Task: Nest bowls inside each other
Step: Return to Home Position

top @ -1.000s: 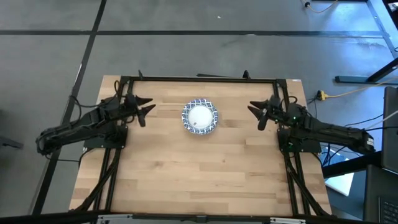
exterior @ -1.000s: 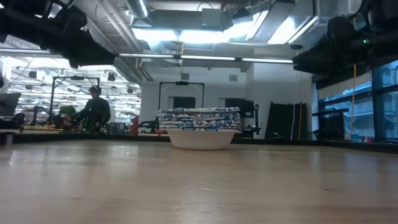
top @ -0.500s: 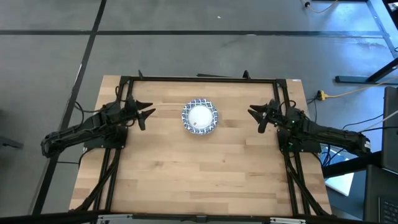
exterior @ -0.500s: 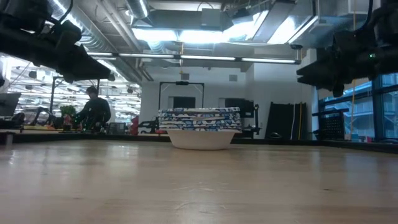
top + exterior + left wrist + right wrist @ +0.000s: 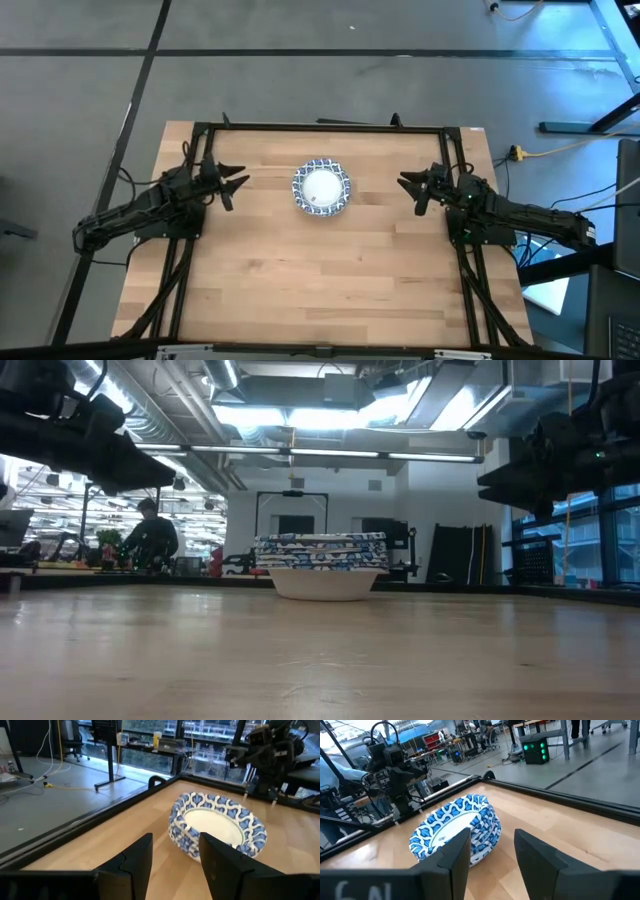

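Bowls sit nested in one stack on the surface, midway between both end effectors. Left end effector and right end effector hover well apart from it, fingers partly open, holding nothing.

Both arms are matte black, built of slim jointed links. The left claw and right claw each carry two flat, blocky black fingers. A small green light glows on the right arm, at the desk's right edge. Thin black cables loop off the left arm.
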